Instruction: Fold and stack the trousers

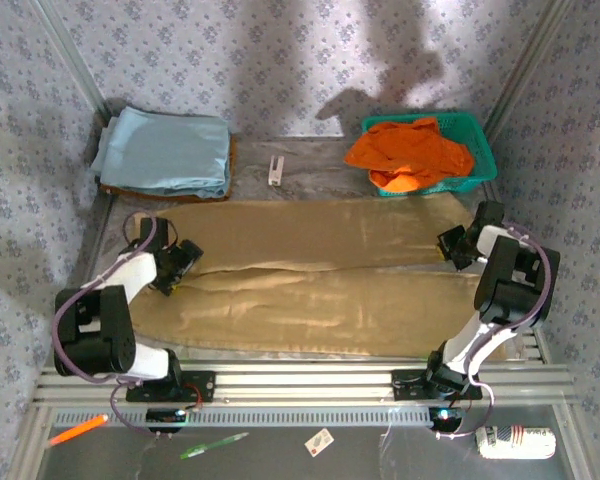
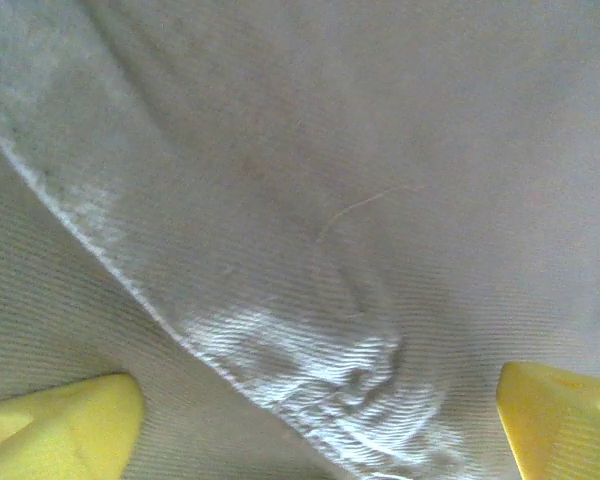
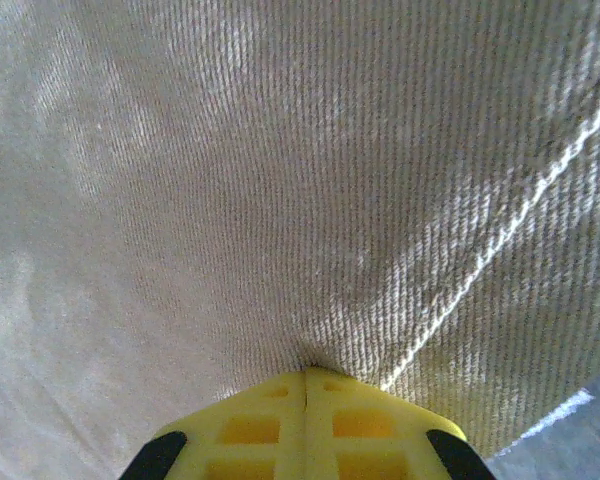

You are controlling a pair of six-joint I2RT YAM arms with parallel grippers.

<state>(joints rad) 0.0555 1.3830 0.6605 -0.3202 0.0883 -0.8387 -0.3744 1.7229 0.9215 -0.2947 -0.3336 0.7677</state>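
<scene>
Trousers (image 1: pixel 320 290) stretch left-to-right between both arms; left end effector (image 2: pixel 320 420) hangs spread over one end, right end effector (image 3: pixel 305 375) pinches the other.

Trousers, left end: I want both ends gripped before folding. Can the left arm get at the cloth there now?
Probably yes: the left tool hangs open close over the trousers, its fingers either side of a seam, nothing in between.
</scene>
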